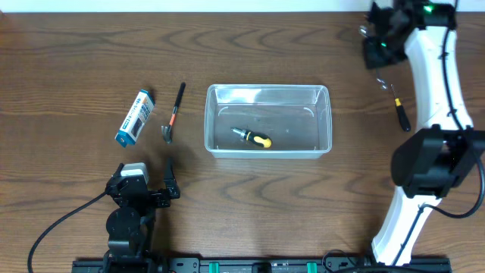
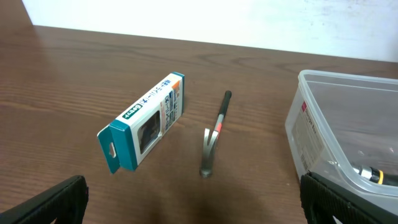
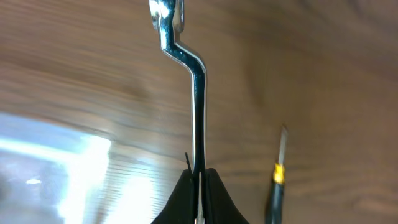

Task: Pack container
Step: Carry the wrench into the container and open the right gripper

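Note:
The clear plastic container stands mid-table with a short yellow-and-black screwdriver inside; its corner also shows in the left wrist view. My right gripper is at the far right back, raised and shut on a shiny metal wrench, which sticks out past the fingertips. My left gripper is open and empty at the front left, short of the container; in its wrist view both fingers sit wide apart.
A blue-and-white box and a small black-handled hammer-like tool lie left of the container. A black-and-yellow screwdriver lies on the table at the right, by the right arm.

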Motion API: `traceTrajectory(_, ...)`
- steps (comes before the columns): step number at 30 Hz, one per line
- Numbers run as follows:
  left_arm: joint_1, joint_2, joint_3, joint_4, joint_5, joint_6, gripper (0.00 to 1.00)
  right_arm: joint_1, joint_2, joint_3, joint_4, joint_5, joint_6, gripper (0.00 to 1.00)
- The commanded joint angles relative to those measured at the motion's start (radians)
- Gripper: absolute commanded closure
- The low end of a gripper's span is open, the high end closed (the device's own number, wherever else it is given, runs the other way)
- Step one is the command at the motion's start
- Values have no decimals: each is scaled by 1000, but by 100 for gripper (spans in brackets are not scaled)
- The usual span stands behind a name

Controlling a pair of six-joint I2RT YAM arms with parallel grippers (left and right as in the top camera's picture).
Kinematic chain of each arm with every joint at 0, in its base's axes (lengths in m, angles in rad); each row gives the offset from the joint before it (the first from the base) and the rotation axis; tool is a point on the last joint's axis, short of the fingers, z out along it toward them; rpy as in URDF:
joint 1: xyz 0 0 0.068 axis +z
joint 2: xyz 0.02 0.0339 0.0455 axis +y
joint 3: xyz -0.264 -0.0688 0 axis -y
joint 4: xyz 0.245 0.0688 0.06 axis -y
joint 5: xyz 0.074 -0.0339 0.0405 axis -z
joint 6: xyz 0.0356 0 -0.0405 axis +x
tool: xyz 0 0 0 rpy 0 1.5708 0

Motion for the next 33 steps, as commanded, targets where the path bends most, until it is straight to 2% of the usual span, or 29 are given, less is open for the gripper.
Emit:
traceTrajectory(1, 4, -6, -23, -9, -1, 10, 2, 95, -14, 76, -24, -25, -94, 99)
traceTrajectory(9, 4, -6, -23, -9, -1, 10, 2, 306, -17, 109, -94, -92, -275, 99)
traceTrajectory(18, 4, -6, -23, -9, -1, 10, 2, 498, -17, 95, -140, -91, -392, 99)
traceTrajectory(26, 4, -6, -23, -9, -1, 10, 2, 536, -17, -39, -134, -90, -480, 99)
traceTrajectory(33, 4, -6, -23, -9, -1, 10, 2, 507, -17, -241, -36, -88, -482, 99)
